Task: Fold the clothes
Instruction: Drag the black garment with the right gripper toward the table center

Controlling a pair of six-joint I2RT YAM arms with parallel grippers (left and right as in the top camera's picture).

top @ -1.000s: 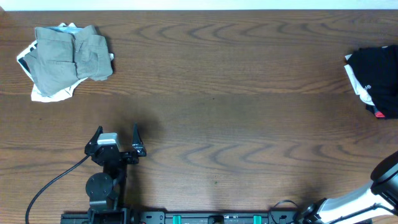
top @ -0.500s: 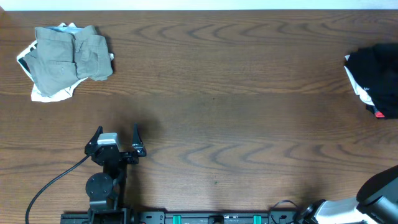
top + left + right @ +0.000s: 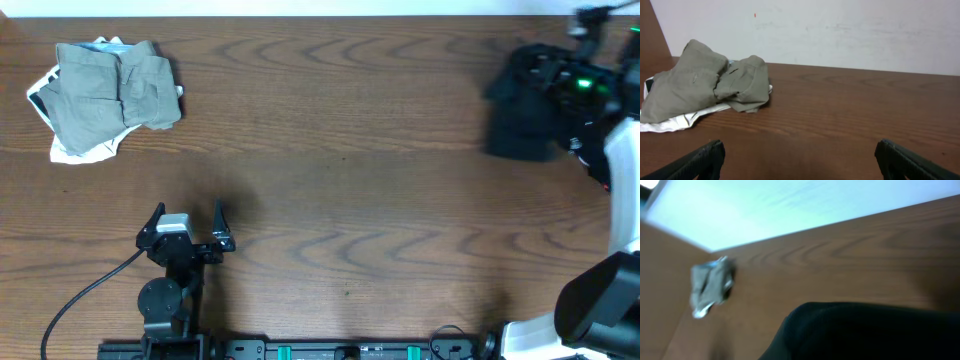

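At the far-left corner of the counter lies a rumpled khaki-grey garment, a matte woven cloth with stitched seams, heaped in soft, uneven lobes. Under it a white printed garment sticks out toward the left edge, thin and limp, with dark markings along its border. The counter itself is dark wood-grain, smooth and flat.

Close to the near edge, left of the middle, the left hand rests with its two black fingers spread wide and nothing between them, well apart from the khaki pile.

At the far-right corner the right hand is blurred above the black shirt. Its fingers cannot be made out in either view, but it is closed tight, and it appears to pinch the shirt, which hangs as a dark, shapeless bunch. The right wrist view shows smooth black fabric filling the lower right of the frame.

The risks look like these. A pinch on one bunched spot may catch several layers, so the shirt could come out twisted instead of flat. A thin grip on slack cloth may slip. The shirt sits near the right edge, so a dropped part could slide off the counter.
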